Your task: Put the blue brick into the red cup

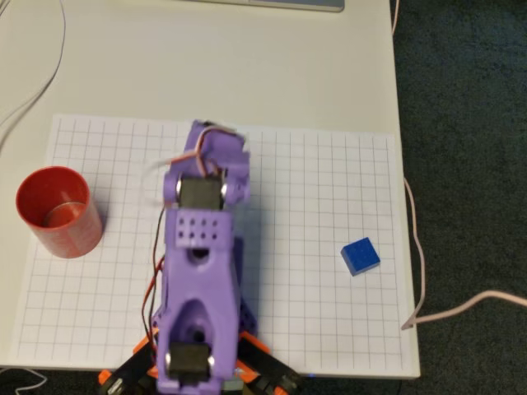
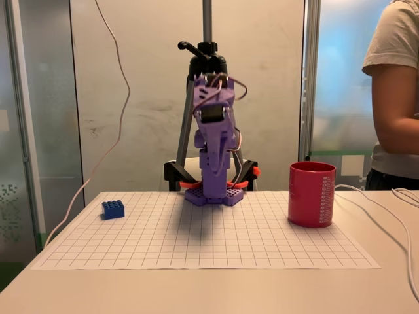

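Overhead view shows the purple arm [image 1: 200, 271] folded up over the middle of the gridded sheet [image 1: 313, 329], its base at the sheet's lower edge. The gripper [image 1: 216, 144] sits at the top of the folded arm, well above the sheet; whether its fingers are spread or pressed together I cannot tell, and nothing is seen between them. The blue brick [image 1: 361, 255] lies flat on the sheet to the right of the arm, near the right edge and well apart from it. The red cup [image 1: 58, 211] stands upright at the sheet's left edge, mouth open upward. From the fixed view the sides swap: the brick [image 2: 112, 209] rests at left, the cup [image 2: 312, 194] at right, the arm [image 2: 215, 144] upright between them. A person [image 2: 396, 91] stands at the right edge behind the table [image 2: 196, 291].
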Tool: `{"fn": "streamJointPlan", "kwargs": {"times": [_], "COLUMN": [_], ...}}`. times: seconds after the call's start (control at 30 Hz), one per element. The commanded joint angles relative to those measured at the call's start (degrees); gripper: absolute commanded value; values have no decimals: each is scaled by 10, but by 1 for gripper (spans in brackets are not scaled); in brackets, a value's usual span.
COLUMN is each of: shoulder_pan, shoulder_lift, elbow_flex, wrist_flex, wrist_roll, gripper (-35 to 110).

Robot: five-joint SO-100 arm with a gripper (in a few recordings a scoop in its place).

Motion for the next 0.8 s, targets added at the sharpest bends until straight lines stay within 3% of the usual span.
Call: {"fn": "streamJointPlan", "kwargs": {"times": [0.0, 0.17, 0.3, 0.77], "shoulder_pan": [60, 93, 169, 425], "shoulder_lift": [-142, -243, -325, -410], "elbow_flex": [-264, -404, -438, -323], "wrist_flex": [69, 142, 133, 43], "wrist_roll": [28, 65, 94, 74], "gripper": [0, 0, 0, 0]}}
